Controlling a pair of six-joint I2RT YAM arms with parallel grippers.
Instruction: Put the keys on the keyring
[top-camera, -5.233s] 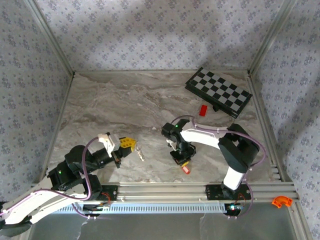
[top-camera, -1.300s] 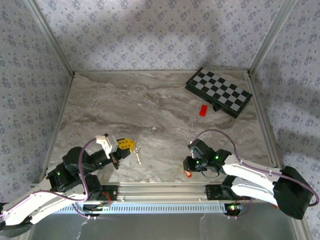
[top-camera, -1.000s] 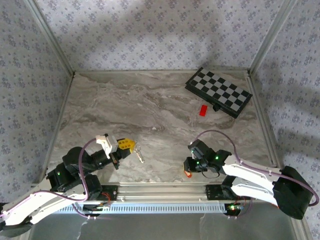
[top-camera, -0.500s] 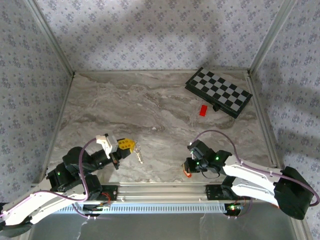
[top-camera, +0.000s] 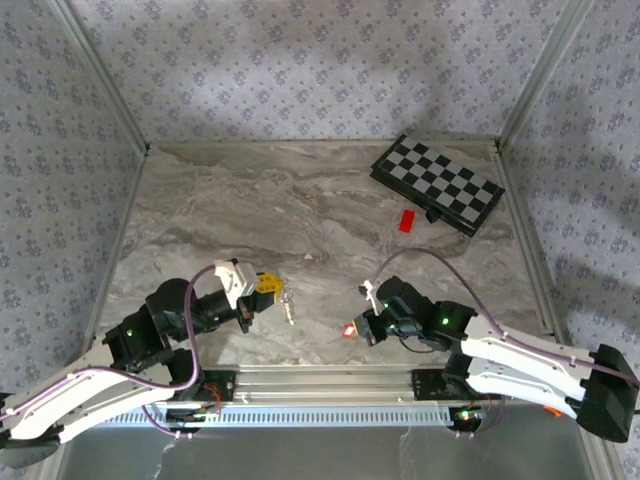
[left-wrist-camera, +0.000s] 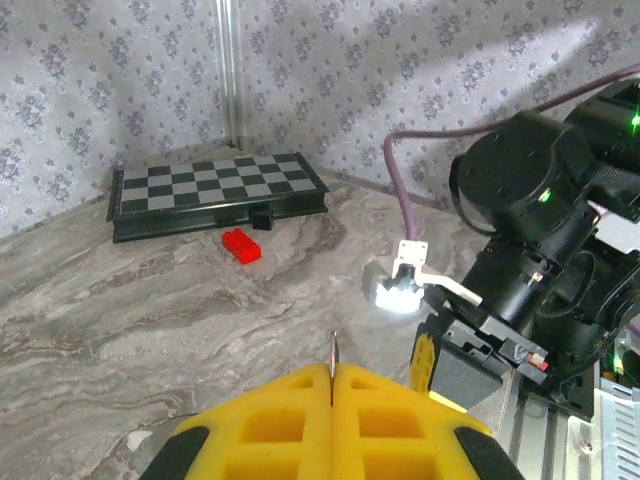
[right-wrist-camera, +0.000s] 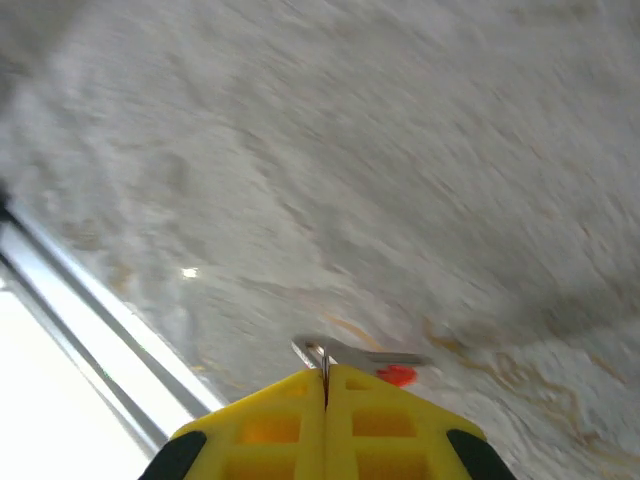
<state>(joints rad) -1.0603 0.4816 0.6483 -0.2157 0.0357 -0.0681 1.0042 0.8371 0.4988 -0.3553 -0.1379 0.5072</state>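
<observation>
Floral walls enclose marbled tabletop; chessboard well apart from keys.

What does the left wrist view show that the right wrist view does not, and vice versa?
Left wrist adds the chessboard, the red brick and the right arm. Right wrist adds a close look at the red-headed key pinched by the right gripper. Both show the marble table and yellow fingers shut on thin metal; the left gripper holds the keyring.

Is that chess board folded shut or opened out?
Folded shut: the chess board lies as a flat closed case with a black clasp.
</observation>
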